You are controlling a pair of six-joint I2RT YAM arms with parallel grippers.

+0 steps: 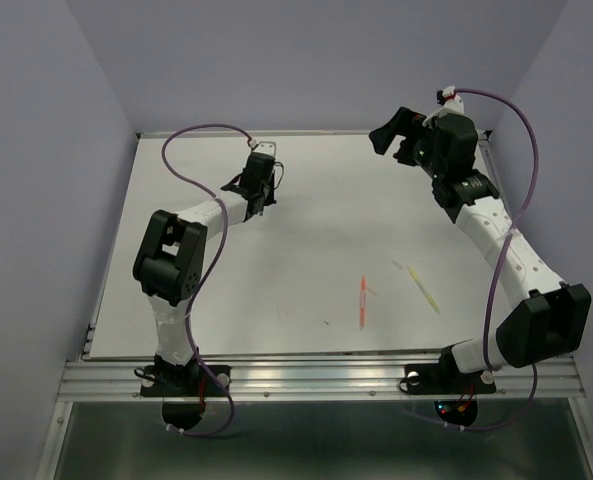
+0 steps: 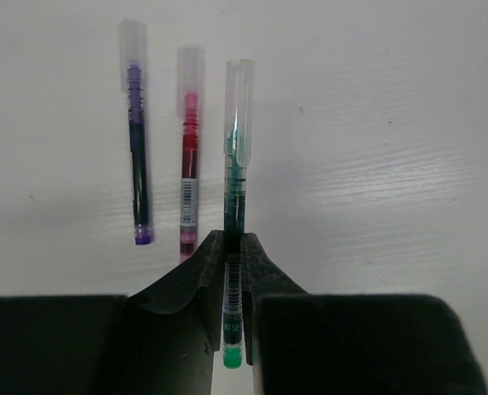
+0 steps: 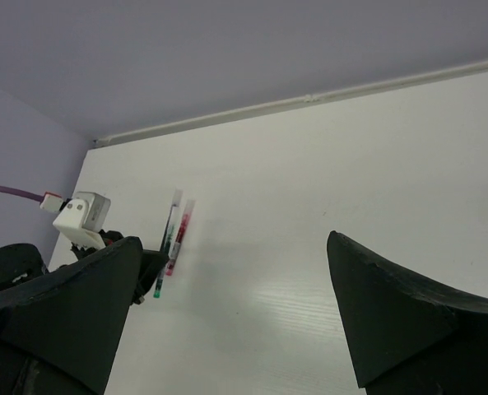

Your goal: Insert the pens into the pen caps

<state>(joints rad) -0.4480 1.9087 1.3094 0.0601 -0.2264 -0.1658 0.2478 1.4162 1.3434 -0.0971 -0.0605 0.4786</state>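
My left gripper (image 2: 234,247) is shut on the green pen (image 2: 234,197), which points away from the jaws with a clear cap (image 2: 239,107) over its tip. To its left on the table lie the dark purple pen (image 2: 137,164) and the dark red pen (image 2: 188,173), each with a clear cap on. The orange pen (image 1: 362,302) and the pale yellow pen (image 1: 424,288) lie uncapped at the near right, with two faint pale caps (image 1: 397,264) beside them. My right gripper (image 3: 234,239) is open, empty and raised at the far right (image 1: 391,135).
The white table (image 1: 306,230) ends at a metal rail along its near edge (image 1: 316,375). Purple walls close the back and both sides. The left arm's cable loops over the far left of the table (image 1: 191,150).
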